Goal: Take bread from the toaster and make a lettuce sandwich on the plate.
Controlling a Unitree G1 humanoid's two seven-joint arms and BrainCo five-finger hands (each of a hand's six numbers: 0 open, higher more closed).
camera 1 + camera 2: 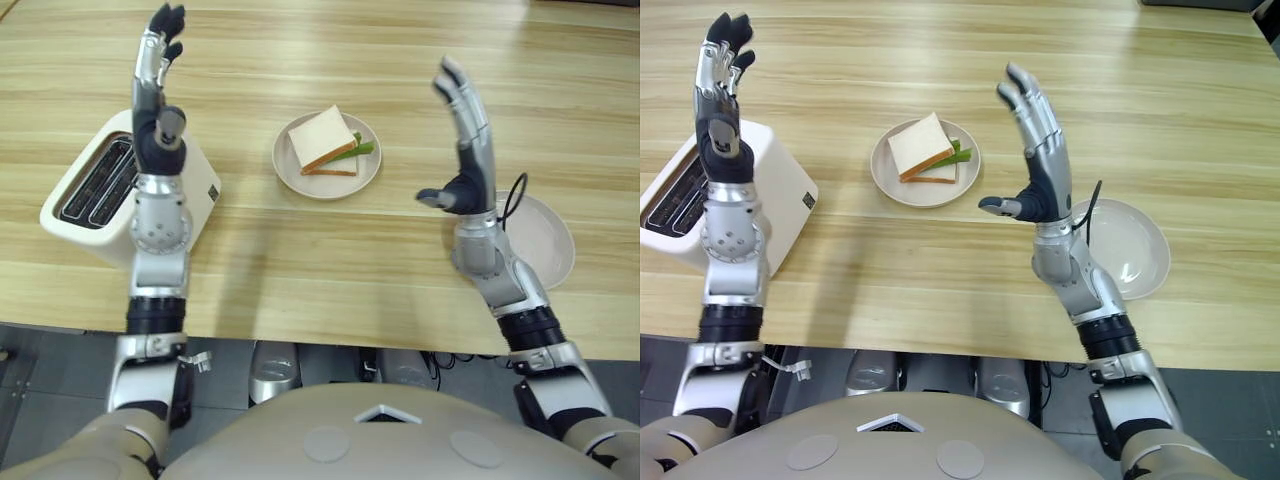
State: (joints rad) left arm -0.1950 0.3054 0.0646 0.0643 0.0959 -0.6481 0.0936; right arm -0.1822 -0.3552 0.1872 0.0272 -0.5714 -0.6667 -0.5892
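On a beige plate (pixel 293 172) in the middle of the table lies a sandwich (pixel 322 139): two bread slices with green lettuce (pixel 359 150) poking out on the right. A white toaster (pixel 90 190) stands at the left, its slots dark. My left hand (pixel 158 60) is raised above the toaster, fingers stretched up, holding nothing. My right hand (pixel 462 140) is held up to the right of the plate, fingers straight and thumb out, also holding nothing.
A second, bare plate (pixel 1140 250) lies at the right, partly behind my right forearm, with a black cable (pixel 514 192) looping over its far rim. The wooden table's front edge (pixel 330 342) runs beneath my forearms.
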